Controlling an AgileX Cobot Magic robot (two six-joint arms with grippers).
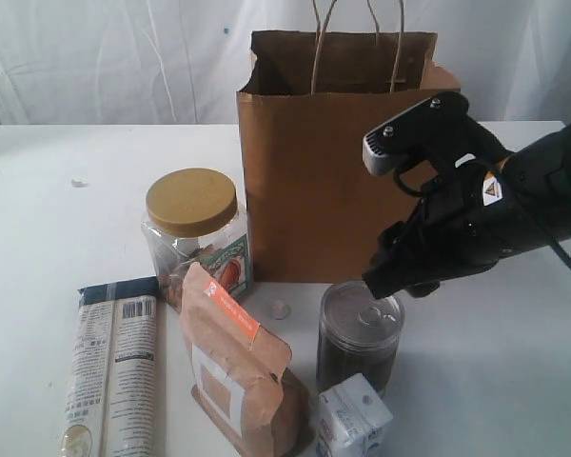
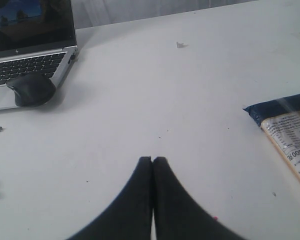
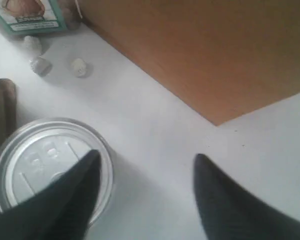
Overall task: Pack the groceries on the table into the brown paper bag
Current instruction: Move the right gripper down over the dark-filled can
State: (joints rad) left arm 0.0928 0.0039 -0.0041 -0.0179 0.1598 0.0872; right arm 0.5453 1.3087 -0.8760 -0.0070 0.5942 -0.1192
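Hovering just above the dark tin [image 1: 360, 335], the right gripper [image 1: 388, 274] hangs in front of the brown paper bag [image 1: 309, 190] in the exterior view, with the brown pouch [image 1: 238, 371] and small white carton [image 1: 352, 421] lower beside it.

In the left wrist view, the left gripper [image 2: 153, 161] is pressed together on nothing, over the bare table [image 2: 165, 90]. The long printed packet [image 2: 290, 137] lies off to one side, and a laptop [image 2: 30, 55] to the other.

In the right wrist view, the right gripper is spread wide. One finger [image 3: 75, 185] is over the tin's lid, and the bag wall is just ahead.

White draped backdrop [image 1: 95, 57]; open laptop [image 2: 30, 55], black mouse [image 2: 31, 89] on its palm rest.
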